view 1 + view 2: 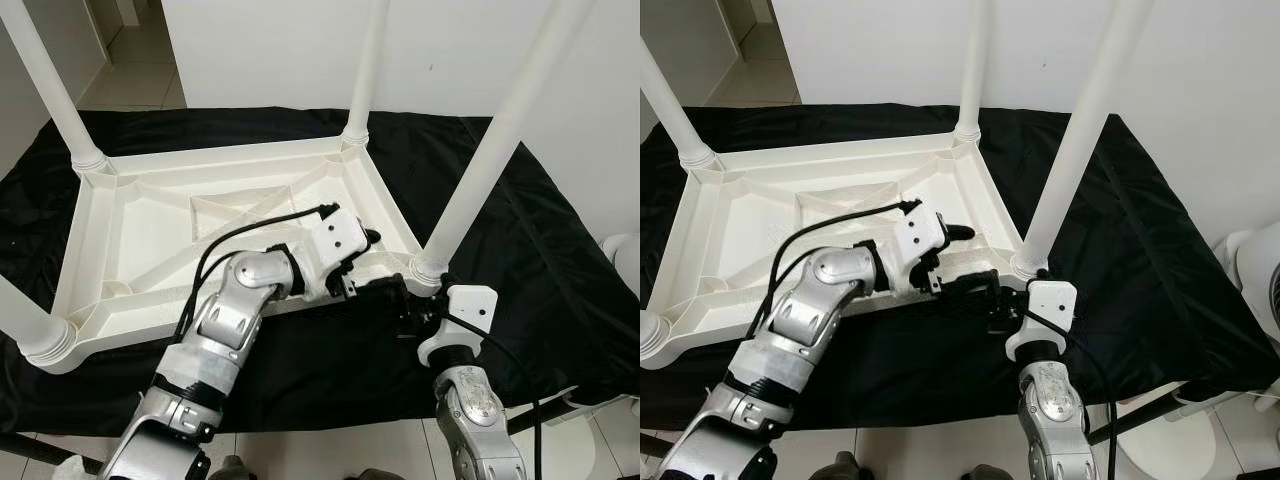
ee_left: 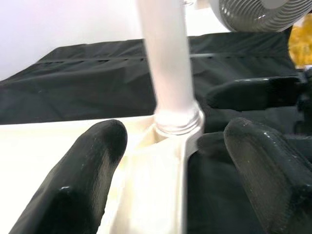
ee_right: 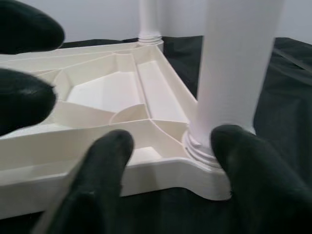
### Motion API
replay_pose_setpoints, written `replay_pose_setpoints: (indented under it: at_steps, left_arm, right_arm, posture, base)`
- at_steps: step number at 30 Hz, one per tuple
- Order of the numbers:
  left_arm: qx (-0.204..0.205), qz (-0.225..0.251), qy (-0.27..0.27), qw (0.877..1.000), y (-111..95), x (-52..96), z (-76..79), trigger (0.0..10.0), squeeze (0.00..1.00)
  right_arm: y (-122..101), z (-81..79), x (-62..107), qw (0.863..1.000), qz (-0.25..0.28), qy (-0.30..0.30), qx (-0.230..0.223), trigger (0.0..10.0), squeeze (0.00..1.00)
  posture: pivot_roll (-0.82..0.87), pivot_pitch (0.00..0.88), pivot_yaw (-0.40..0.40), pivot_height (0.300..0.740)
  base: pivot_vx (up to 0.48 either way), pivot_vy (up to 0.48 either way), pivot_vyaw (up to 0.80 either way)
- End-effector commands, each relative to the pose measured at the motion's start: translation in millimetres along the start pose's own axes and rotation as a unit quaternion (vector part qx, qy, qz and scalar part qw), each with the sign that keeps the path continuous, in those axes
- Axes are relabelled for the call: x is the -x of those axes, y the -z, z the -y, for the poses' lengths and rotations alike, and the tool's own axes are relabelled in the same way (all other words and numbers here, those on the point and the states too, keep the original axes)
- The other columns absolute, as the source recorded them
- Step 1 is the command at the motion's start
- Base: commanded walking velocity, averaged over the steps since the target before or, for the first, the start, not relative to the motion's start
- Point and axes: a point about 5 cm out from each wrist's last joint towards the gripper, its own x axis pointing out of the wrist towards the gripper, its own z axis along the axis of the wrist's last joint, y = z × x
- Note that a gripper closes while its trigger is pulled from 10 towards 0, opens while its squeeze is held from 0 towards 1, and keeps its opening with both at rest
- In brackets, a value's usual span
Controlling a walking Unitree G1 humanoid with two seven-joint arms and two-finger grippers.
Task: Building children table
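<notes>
A white plastic children's table (image 1: 100, 230) lies upside down on a black cloth (image 1: 520, 260). Its legs stand upward: far left (image 1: 50, 90), far right (image 1: 365, 70), near left (image 1: 20, 310) and near right (image 1: 490, 160). My left gripper (image 1: 362, 262) is open over the table's near rim, close to the near right leg's socket (image 2: 178, 122), and the rim runs between its fingers (image 2: 92, 165). My right gripper (image 1: 395, 305) is open just in front of that same corner (image 3: 204, 156), low over the cloth, with nothing held.
A white wall rises behind the table. A tiled floor (image 1: 140, 70) shows through an opening at the far left. A white fan (image 1: 1260, 290) stands at the right beyond the cloth's edge. The cloth's near edge hangs above the floor by my body.
</notes>
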Motion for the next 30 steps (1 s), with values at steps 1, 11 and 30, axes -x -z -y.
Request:
replay_pose_setpoints:
  at_steps: [1,11,30]
  left_arm:
    - [-0.009,-0.008,-0.163,0.987,2.7,2.5,-19.5,10.0,0.0]
    - [-0.018,-0.02,-0.221,0.975,7.4,4.3,-30.2,10.0,0.0]
    - [0.02,-0.123,-0.195,0.973,27.0,15.6,-33.5,10.0,0.0]
  right_arm:
    - [4.8,-0.8,-2.2,1.0,-0.014,-0.012,0.003,0.0,0.0]
    - [3.6,5.7,-11.5,1.0,-0.014,-0.022,0.014,0.0,0.0]
    - [-6.9,72.2,-22.2,0.997,0.003,0.069,0.042,10.0,0.0]
  posture:
    - [-0.03,0.0,-0.019,0.74]
    - [-0.03,0.0,-0.027,0.74]
    - [-0.03,0.0,-0.023,0.74]
  base:
    - [0.0,0.0,0.0]
    - [0.0,0.0,0.0]
    - [0.0,0.0,0.0]
